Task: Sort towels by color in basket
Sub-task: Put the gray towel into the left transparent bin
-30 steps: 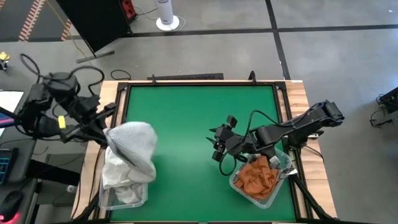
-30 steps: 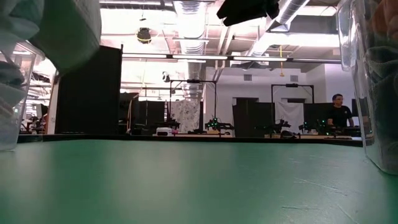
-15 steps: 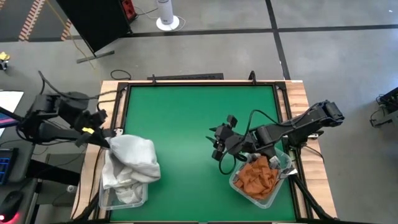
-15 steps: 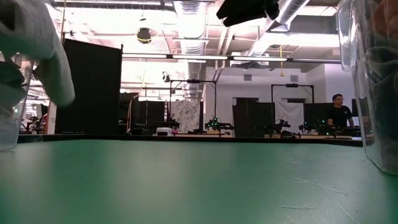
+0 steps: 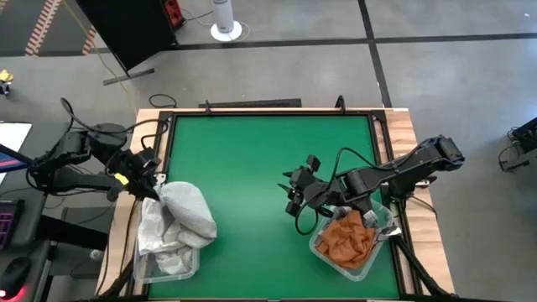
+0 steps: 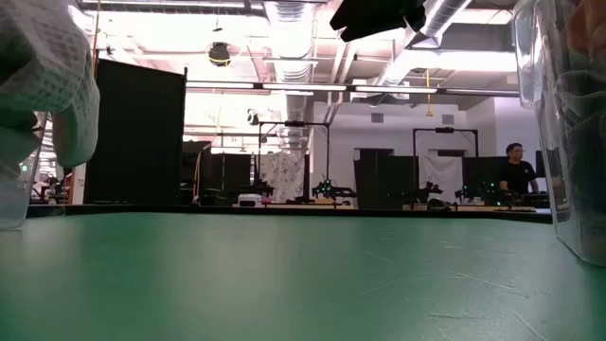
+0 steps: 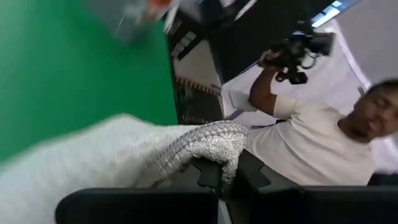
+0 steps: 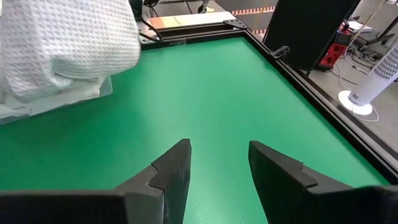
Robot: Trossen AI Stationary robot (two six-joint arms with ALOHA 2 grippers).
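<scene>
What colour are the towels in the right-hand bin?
Rust orange cloth towels, clearest in the high view.

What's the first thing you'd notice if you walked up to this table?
Probably the big white towel heaped over the clear bin on the green table's left side, pinched at its edge by the left gripper. Across from it, rust orange towels fill another bin beside the open right gripper.

Both arms black w/ looping black cables. Left arm [image 5: 84, 164] has yellow tag; right gripper [image 8: 214, 163] fingers dark, angular.
</scene>
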